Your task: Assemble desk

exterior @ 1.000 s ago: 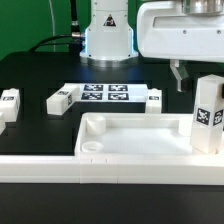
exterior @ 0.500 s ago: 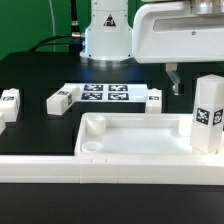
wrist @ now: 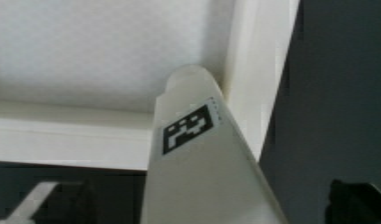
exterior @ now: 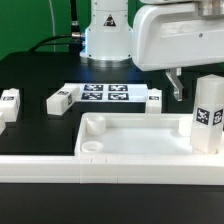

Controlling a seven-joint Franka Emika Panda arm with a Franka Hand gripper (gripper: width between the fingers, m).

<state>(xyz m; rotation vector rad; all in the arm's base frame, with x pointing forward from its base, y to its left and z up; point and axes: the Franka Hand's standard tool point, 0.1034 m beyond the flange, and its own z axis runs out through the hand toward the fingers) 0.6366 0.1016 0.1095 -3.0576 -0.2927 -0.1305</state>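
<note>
Nearest the camera, just in front of the tray top (exterior: pixel 140 152), a long white rail (exterior: pixel 40 170) crosses the whole exterior view, with both ends cut off by the picture. The tray top lies flat on the black desk (exterior: pixel 35 130) with its raised rim up. It holds one thing, an upright leg (exterior: pixel 208 118), which stands inside its end at the exterior view's right with its tag facing the camera. The foot of that leg is hidden behind the tray top's near rim, so how it sits in the floor cannot be told. A round socket (exterior: pixel 90 147) shows in the tray top's near corner at the exterior view's left. The floor between that corner and the upright leg lies open.

In the wrist view the upright leg (wrist: pixel 201 150) rises close to the tray top's side rim, with dark desk beyond that rim. The fingers (exterior: pixel 176 84) hang released above the tray top, grasping nothing. In the wrist view they stand on either side of the upright leg with a gap at each side. Only one finger is plain in the exterior view.

Behind the tray top, apart from it, the marker board (exterior: pixel 105 95) lies flat. A lying leg (exterior: pixel 62 100) is beside one end of it and a second leg (exterior: pixel 153 100) just beside the other. A third leg (exterior: pixel 8 104) is cut off at the exterior view's left edge. Farthest behind the tray top stands the robot base (exterior: pixel 108 40).
</note>
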